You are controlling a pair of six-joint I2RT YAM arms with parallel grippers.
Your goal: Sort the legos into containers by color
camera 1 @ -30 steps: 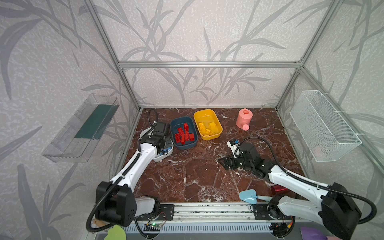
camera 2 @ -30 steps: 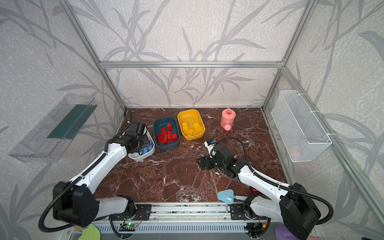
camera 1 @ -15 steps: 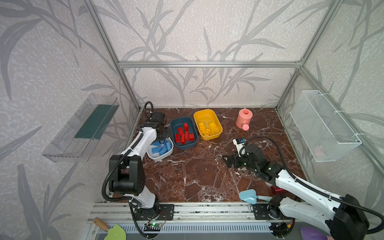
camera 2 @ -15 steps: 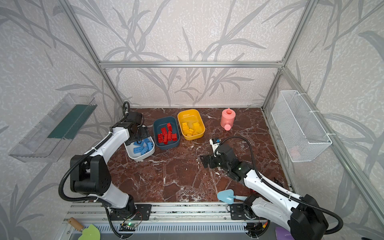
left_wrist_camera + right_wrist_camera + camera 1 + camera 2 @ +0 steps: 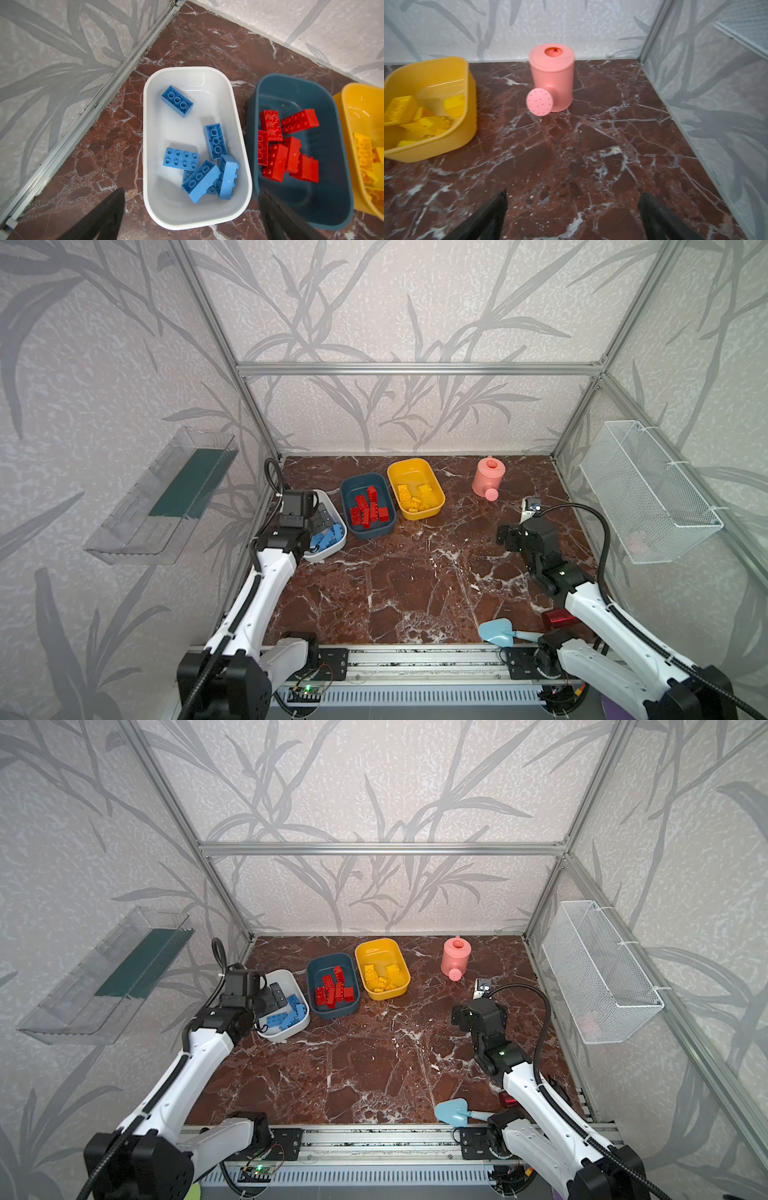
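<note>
Both arms have changed place since the earlier frames: the left one, which was reaching toward the rear left corner of the tabletop (image 5: 415,585), now hangs over the white tub (image 5: 193,218), and the right one has drawn away from the middle toward the right edge. Three tubs sit in a row from the left edge toward the middle of the rear edge: the white one, then the teal tub (image 5: 332,207), then the yellow tub (image 5: 452,135), each just beside the next. The blue legos (image 5: 180,160) lie in the white tub, the red legos (image 5: 276,162) in the teal one and the yellow legos (image 5: 400,110) in the yellow one, with no colour mixed in. The left gripper (image 5: 276,996) stands with its jaws spread wide and empty above the blue pile. The right gripper (image 5: 573,194) is just as wide and empty over bare marble, facing the pink watering can (image 5: 552,76). No loose brick shows on the open marble, so the sorting looks about finished. The sound move is to lift the left arm straight up so neither finger catches the white rim. A small dark-red thing (image 5: 559,618) near the front right corner, half hidden by the right arm, deserves a look; whether it is a brick cannot be told.
</note>
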